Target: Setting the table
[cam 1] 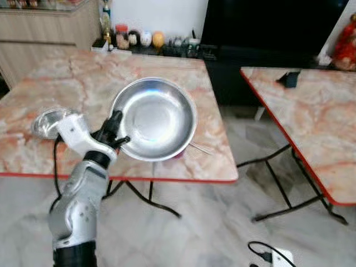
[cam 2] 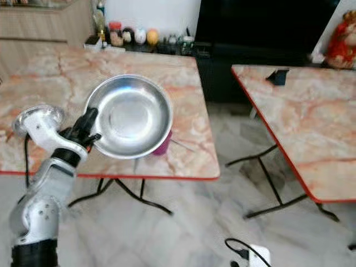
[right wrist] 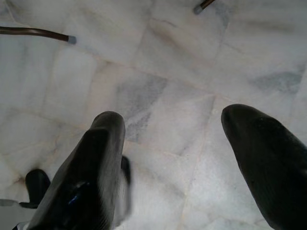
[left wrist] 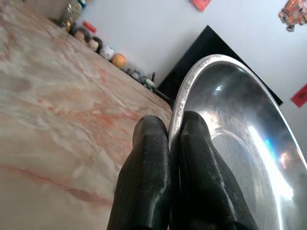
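Note:
A large shiny steel plate [cam 1: 158, 119] is held up over the front of the marble table [cam 1: 83, 83], tilted toward me. My left gripper [cam 1: 117, 136] is shut on its near-left rim, and the left wrist view shows both black fingers [left wrist: 153, 158] pinching the plate's edge [left wrist: 192, 86]. A small steel bowl [cam 1: 49, 121] sits on the table just left of my wrist. Something pink [cam 2: 164, 146] peeks out under the plate, with a thin utensil [cam 1: 201, 148] lying beside it. My right gripper [right wrist: 177, 139] hangs open over the marble floor [right wrist: 158, 96].
A second marble table [cam 1: 311, 111] stands to the right, with a floor gap between the two. Jars and small ornaments [cam 1: 133, 39] line the first table's far edge. A black cabinet [cam 1: 267, 28] stands behind. A white plug and cable [cam 1: 272, 256] lie on the floor.

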Available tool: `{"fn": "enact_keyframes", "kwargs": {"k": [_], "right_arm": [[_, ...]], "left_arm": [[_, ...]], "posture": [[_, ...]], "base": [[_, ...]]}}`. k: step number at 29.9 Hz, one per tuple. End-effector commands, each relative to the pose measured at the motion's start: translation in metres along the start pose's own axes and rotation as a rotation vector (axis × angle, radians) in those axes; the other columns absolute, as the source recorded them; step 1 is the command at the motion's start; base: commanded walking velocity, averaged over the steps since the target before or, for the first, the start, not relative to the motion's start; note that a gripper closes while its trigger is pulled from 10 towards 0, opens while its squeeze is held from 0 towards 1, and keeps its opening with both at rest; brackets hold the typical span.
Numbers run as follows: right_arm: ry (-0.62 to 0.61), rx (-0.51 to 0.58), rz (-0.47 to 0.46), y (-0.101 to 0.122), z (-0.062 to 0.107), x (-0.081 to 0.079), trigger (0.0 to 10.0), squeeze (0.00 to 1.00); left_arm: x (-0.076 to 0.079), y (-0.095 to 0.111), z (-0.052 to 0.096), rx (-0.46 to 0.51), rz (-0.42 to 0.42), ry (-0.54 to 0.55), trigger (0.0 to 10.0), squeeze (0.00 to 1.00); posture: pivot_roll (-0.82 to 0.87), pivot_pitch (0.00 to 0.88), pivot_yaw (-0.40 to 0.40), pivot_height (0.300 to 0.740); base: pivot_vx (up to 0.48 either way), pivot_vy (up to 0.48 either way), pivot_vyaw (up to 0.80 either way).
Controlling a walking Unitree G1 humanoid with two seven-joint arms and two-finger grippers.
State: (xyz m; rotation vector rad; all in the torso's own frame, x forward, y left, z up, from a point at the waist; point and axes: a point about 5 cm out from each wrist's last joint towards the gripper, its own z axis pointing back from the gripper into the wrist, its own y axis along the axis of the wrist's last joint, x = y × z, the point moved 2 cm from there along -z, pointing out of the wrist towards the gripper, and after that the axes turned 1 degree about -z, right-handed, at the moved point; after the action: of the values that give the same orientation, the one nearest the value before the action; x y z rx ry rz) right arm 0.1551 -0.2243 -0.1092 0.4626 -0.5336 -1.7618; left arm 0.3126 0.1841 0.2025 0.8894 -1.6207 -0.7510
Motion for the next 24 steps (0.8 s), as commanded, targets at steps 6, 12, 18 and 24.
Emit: {"fn": "enact_keyframes", "kwargs": {"k": [6, 12, 18, 24], "right_arm": [[-0.024, 0.012, -0.007, 0.0026, 0.0008, 0.0082, 10.0, 0.00], [-0.026, 0.013, 0.017, 0.0031, 0.0007, 0.0079, 10.0, 0.00], [-0.039, 0.008, 0.018, 0.0026, 0.0006, 0.0084, 10.0, 0.00], [-0.036, 0.009, 0.012, 0.0026, 0.0005, 0.0078, 10.0, 0.00]], "left_arm": [[0.0148, 0.0019, -0.0063, 0.021, 0.017, -0.046, 10.0, 0.00], [0.0131, 0.0018, -0.0062, 0.017, 0.013, -0.040, 10.0, 0.00], [0.0131, 0.0009, -0.0069, 0.011, 0.005, -0.042, 10.0, 0.00], [0.0140, -0.0011, -0.0072, 0.002, 0.002, -0.046, 10.0, 0.00]], "posture": [[0.11, 0.000, -0.086, 0.740], [0.11, 0.000, -0.083, 0.740], [0.11, 0.000, -0.079, 0.740], [0.10, 0.000, -0.076, 0.740]], "base": [[0.000, -0.319, 0.00], [0.000, -0.315, 0.00], [0.000, -0.409, 0.40], [0.000, -0.406, 0.00]]}}
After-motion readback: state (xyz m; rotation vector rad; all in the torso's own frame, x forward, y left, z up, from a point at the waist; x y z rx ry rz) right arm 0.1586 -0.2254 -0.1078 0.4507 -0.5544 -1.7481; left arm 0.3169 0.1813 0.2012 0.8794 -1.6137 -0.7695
